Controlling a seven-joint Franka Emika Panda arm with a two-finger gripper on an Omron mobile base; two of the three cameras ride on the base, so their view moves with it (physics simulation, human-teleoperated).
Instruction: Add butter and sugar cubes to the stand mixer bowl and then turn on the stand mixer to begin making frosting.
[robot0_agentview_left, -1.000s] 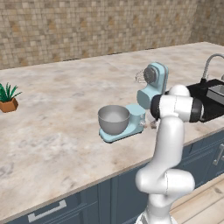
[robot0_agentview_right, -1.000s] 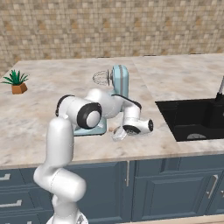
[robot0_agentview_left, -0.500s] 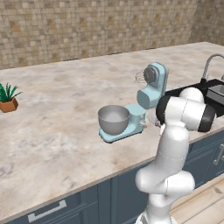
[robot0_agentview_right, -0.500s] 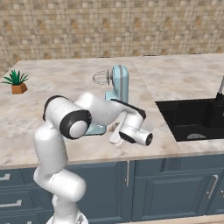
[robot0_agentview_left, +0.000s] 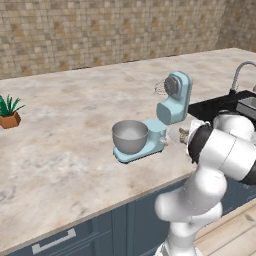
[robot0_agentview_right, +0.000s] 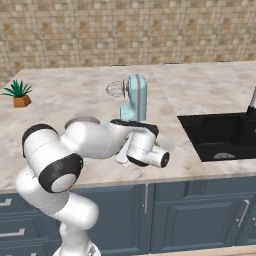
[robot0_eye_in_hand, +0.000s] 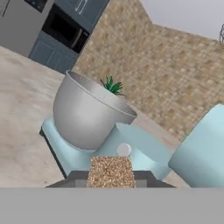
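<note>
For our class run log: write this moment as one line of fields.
gripper: shut on brown sugar cube | stand mixer bowl: on blue base, looks empty | stand mixer: head tilted up | stage: carrying cube toward bowl

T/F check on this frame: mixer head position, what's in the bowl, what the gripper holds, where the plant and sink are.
1. The stand mixer has its head tilted up, whisk clear of the bowl. True.
2. The stand mixer bowl holds a yellow butter stick. False: its visible inside looks empty.
3. The gripper pinches a speckled brown cube. True.
4. The potted plant sits in the sink. False: it stands on the counter, far from the mixer.
5. The sink is dark. True.
</note>
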